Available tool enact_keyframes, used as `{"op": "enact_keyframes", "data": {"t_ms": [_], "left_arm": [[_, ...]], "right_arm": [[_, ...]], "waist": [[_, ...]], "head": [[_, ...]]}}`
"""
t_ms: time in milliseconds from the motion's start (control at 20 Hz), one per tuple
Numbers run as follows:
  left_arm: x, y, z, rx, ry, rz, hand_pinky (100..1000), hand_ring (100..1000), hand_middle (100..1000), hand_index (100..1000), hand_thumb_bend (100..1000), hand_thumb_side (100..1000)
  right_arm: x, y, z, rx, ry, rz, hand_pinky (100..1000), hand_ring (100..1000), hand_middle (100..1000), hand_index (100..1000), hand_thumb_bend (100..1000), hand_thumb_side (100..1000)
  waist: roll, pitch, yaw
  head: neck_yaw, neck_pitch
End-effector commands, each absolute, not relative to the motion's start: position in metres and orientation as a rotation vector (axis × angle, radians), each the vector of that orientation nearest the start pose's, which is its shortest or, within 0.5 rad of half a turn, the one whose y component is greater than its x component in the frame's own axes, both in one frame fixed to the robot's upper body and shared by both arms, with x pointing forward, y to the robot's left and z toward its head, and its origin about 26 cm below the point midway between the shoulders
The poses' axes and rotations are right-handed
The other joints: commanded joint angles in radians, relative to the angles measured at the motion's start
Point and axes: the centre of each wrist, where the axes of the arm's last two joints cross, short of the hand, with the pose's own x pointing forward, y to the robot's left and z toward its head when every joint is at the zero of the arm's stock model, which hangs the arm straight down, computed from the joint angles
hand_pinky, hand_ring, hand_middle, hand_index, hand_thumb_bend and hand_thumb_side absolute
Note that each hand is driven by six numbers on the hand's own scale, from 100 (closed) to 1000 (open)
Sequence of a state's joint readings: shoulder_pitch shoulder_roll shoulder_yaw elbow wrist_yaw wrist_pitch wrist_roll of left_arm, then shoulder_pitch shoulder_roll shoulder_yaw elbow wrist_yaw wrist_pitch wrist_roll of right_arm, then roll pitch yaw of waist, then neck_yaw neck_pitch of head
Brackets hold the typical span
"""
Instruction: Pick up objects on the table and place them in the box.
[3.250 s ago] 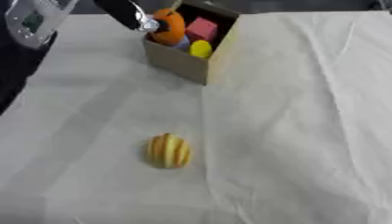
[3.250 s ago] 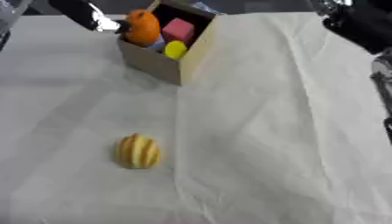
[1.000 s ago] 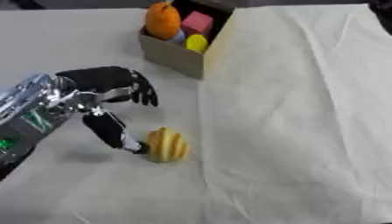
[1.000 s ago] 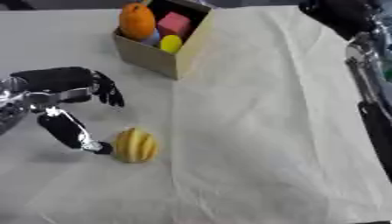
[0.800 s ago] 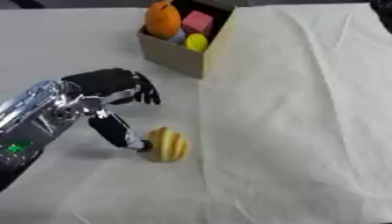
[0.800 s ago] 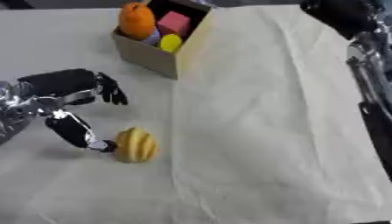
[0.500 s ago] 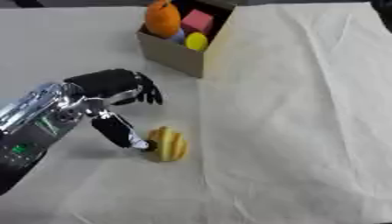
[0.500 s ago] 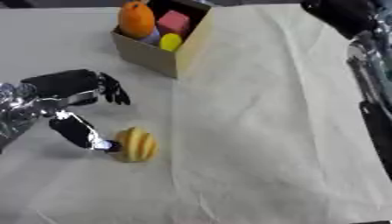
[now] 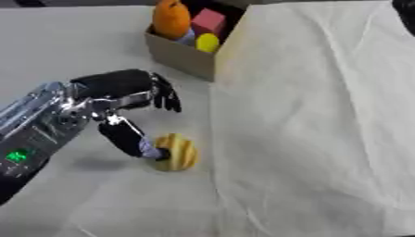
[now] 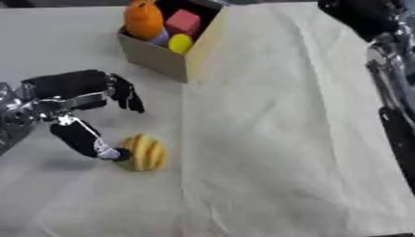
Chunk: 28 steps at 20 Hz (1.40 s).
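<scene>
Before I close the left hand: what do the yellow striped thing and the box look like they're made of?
The yellow striped oval object looks like matte plastic or foam, judging by its even colour and darker ribs; I cannot tell which. The open brown box looks like plain cardboard: dull tan walls, thin straight edges. The left hand has its thumb above the oval object.

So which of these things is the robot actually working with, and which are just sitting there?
Part of the job: the yellow striped toy bread roll, which the left hand has its thumb above; the cardboard box, already holding an orange thing, a pink block and a yellow ball.

Just there: the cloth over the table; the right arm at the upper right, idle.
</scene>
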State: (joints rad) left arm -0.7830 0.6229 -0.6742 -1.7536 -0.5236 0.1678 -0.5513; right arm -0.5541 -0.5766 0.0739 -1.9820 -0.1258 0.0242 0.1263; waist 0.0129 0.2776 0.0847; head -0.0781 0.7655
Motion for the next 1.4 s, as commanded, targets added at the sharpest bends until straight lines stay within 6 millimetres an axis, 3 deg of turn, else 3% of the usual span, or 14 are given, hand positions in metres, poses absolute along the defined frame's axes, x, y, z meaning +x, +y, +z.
{"op": "enact_keyframes", "data": {"t_ms": [50,450,1000,1150,1400], "left_arm": [[0.344,0.15,0.212,0.583,-1.55,-1.907,723,646,608,722,600,288],[0.349,0.155,0.187,0.61,-1.524,-1.914,718,647,610,722,621,309],[0.342,0.155,0.181,0.589,-1.565,-1.882,704,626,599,701,583,271],[0.342,0.156,0.177,0.587,-1.576,-1.867,699,621,596,685,518,256],[0.341,0.156,0.178,0.584,-1.613,-1.819,687,605,568,634,304,211]], "right_arm": [[0.306,-0.254,0.296,-0.118,-2.398,0.812,931,698,652,796,100,567],[0.306,-0.253,0.297,-0.114,-2.405,0.817,931,698,652,796,100,568],[0.306,-0.253,0.298,-0.11,-2.41,0.815,931,698,652,796,100,571],[0.306,-0.253,0.298,-0.111,-2.41,0.815,931,698,652,796,100,569],[0.306,-0.253,0.298,-0.111,-2.407,0.813,932,699,652,797,100,569]], "waist": [[-0.002,-0.013,-0.002],[-0.006,-0.002,0.001],[-0.01,0.004,0.003],[-0.011,0.007,0.003],[-0.01,0.006,0.004]], "head": [[0.001,-0.002],[0.004,-0.009],[0.003,-0.022],[0.002,-0.023],[0.002,-0.025]]}}
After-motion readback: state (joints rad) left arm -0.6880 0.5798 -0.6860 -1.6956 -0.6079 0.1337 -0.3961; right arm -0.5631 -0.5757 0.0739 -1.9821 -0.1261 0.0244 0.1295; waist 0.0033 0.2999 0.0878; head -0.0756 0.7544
